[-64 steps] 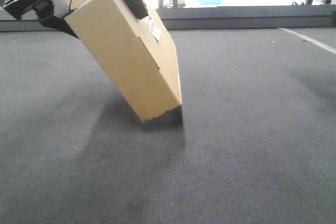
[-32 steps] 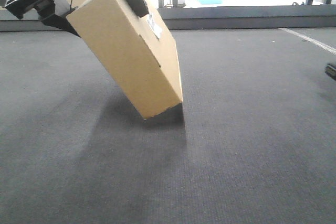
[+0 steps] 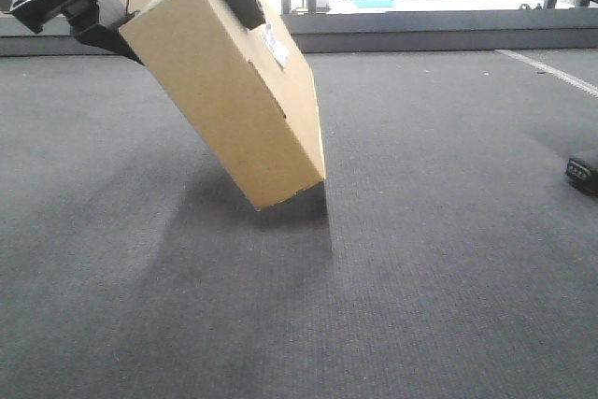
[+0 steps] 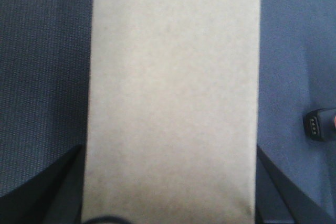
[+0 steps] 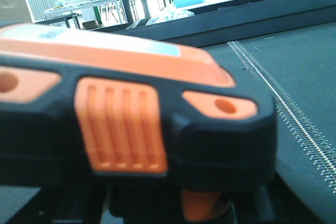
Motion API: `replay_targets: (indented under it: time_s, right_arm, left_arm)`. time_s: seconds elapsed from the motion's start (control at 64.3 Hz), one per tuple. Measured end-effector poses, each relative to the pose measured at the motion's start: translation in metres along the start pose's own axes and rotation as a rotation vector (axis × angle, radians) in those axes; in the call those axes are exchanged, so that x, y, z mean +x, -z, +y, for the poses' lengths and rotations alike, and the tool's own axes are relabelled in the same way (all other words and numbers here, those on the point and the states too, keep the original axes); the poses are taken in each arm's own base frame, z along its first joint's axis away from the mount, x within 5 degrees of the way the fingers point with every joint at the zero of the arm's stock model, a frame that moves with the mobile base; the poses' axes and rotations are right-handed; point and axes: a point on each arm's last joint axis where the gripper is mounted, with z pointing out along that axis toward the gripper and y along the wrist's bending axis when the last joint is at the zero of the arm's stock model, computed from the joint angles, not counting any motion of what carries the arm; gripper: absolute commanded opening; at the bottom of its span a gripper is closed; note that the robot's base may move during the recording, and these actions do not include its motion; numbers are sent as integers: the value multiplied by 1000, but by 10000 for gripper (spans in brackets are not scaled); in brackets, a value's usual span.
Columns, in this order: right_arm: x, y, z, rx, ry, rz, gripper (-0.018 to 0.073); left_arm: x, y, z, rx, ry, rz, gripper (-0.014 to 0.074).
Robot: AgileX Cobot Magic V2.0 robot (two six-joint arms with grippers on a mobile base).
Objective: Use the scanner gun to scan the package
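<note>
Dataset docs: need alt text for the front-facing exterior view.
A flat tan cardboard box hangs tilted, its top end clamped in the black left claw at upper left, lowest corner at or just above the dark grey carpet. A small white label shows on its right-facing side; the end of a black scanner gun pokes in at the right edge.

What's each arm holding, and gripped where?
Left gripper clamps the package across its raised upper end. The scanner gun looks held by the right arm, filling its wrist view; grip spot hidden.
</note>
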Motion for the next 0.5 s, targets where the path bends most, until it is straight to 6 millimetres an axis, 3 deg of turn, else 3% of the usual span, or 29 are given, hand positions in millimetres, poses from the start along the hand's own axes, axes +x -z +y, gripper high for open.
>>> replay_targets:
  time_s: [0.497]
  right_arm:
    - [0, 0, 0, -1, 3, 0, -158]
  left_arm:
    - [0, 0, 0, -1, -2, -1, -111]
